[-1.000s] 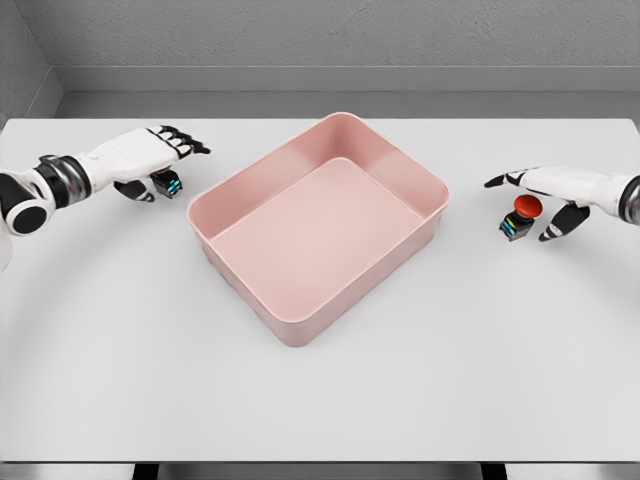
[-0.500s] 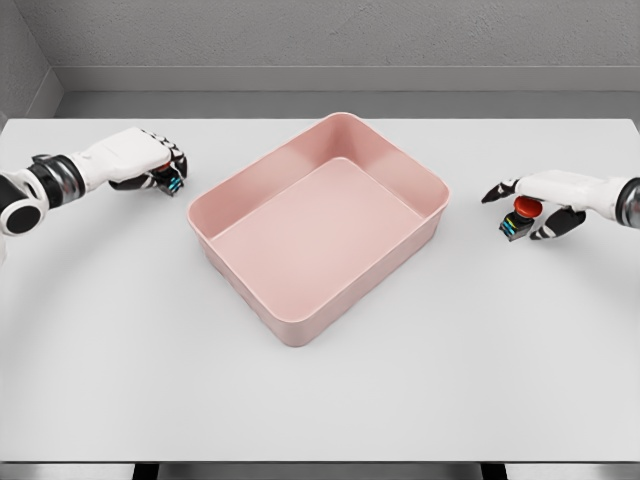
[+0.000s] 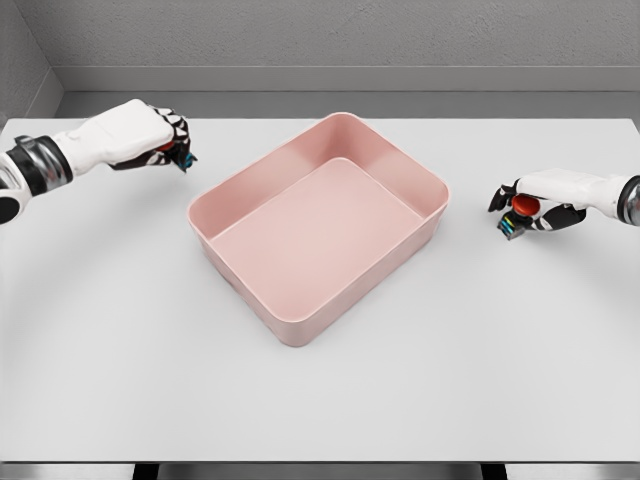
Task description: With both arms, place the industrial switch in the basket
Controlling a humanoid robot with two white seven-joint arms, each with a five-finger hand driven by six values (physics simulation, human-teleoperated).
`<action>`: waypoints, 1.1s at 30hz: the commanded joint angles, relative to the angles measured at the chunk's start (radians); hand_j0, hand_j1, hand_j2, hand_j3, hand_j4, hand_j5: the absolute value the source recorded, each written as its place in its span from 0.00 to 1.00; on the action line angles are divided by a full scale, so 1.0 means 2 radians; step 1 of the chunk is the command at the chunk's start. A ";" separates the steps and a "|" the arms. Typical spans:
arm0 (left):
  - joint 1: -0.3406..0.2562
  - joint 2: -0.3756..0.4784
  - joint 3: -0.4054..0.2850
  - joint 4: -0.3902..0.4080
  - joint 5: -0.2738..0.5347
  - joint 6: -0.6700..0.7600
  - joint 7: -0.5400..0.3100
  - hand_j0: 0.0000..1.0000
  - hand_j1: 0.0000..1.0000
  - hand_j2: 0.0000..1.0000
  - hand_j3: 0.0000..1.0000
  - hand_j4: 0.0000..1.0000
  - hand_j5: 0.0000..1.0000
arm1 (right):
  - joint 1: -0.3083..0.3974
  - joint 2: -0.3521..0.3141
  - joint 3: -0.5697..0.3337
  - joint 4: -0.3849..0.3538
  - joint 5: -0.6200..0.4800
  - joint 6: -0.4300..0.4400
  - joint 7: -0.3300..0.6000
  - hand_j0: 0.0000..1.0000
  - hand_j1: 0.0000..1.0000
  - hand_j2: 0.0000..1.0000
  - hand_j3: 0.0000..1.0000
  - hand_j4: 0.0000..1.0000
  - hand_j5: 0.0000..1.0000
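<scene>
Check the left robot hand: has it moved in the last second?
Yes. The left robot hand, closed on its switch, has risen and shifted toward the table's far edge, still left of the pink basket.

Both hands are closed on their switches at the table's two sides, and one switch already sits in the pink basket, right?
Not quite. The head view shows the pink basket holding nothing. The left hand is closed on its switch at the table's left side, and the right hand is closed on the red-capped switch at its right side, both outside the basket.
</scene>
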 commanded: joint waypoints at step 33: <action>0.063 -0.040 -0.029 -0.223 0.028 0.001 -0.036 0.28 0.28 0.28 0.28 0.28 0.28 | -0.040 -0.003 -0.010 -0.034 -0.009 -0.078 -0.001 0.51 0.51 0.51 0.51 0.51 0.51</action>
